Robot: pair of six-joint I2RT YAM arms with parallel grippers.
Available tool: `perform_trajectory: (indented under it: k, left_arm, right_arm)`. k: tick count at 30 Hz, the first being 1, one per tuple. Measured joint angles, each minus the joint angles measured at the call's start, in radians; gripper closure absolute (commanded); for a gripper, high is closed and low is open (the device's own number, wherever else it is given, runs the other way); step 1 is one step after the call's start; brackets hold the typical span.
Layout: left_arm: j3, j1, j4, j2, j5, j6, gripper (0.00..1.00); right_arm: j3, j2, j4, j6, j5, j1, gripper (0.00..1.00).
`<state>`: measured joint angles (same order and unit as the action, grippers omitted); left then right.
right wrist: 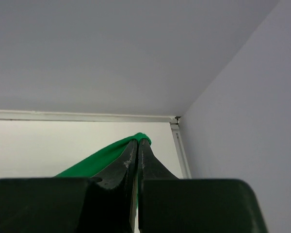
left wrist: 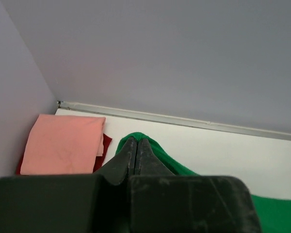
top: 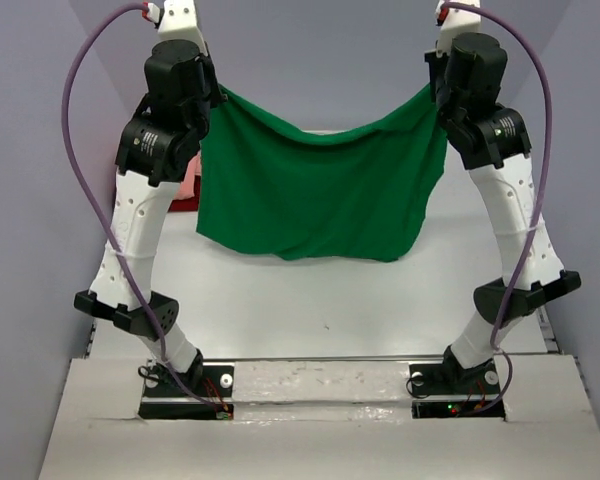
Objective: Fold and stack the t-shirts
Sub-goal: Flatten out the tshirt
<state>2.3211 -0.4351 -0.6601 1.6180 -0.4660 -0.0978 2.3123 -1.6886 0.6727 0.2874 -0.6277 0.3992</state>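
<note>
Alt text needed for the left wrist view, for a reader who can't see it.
The left tool is shut on an edge of the green t-shirt, which trails off to the lower right. Beyond it on the white table, in the far corner by the wall, a folded salmon-pink t-shirt lies on a dark red t-shirt.

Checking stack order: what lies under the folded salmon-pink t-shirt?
A dark red t-shirt peeks out along the right edge of the salmon-pink t-shirt. The rest is covered, so its fold cannot be judged.
</note>
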Motion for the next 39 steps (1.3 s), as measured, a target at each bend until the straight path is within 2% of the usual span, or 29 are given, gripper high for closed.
perform_trajectory:
  k: [3, 6, 10, 13, 17, 20, 25, 30, 34, 39]
  left_arm:
    - [-0.049, 0.006, -0.004, -0.008, 0.004, 0.000, 1.00]
    - [-0.123, 0.003, -0.010, -0.088, -0.001, 0.000, 1.00]
    - [-0.231, -0.064, -0.022, -0.277, -0.075, 0.012, 1.00]
    - [-0.240, -0.125, -0.016, -0.395, -0.127, 0.021, 1.00]
    - [-0.237, -0.141, -0.003, -0.506, -0.194, 0.022, 1.00]
    - [-0.226, -0.146, 0.014, -0.518, -0.204, 0.023, 1.00]
    - [-0.200, -0.147, 0.009, -0.414, -0.207, 0.038, 1.00]
    - [-0.068, -0.143, 0.015, -0.199, -0.184, 0.047, 1.00]
    - [0.004, -0.108, 0.016, -0.037, -0.107, 0.043, 1.00]
    - [0.008, -0.059, -0.005, 0.027, -0.035, 0.030, 1.00]
  right_arm:
    - [-0.036, 0.009, 0.019, -0.013, 0.020, -0.012, 1.00]
    - [-0.114, 0.104, 0.026, -0.013, 0.020, 0.004, 1.00]
    - [-0.230, 0.302, -0.005, 0.051, -0.087, 0.159, 1.00]
    - [-0.246, 0.434, -0.043, 0.115, -0.170, 0.306, 1.00]
    - [-0.272, 0.536, -0.119, 0.183, -0.275, 0.332, 1.00]
    - [-0.275, 0.562, -0.166, 0.216, -0.314, 0.352, 1.00]
    - [-0.273, 0.499, -0.188, 0.238, -0.342, 0.361, 1.00]
    - [-0.190, 0.303, -0.189, 0.249, -0.322, 0.344, 1.00]
    - [-0.109, 0.116, -0.186, 0.235, -0.247, 0.254, 1.00]
    - [-0.058, 0.003, -0.117, 0.156, -0.140, 0.158, 1.00]
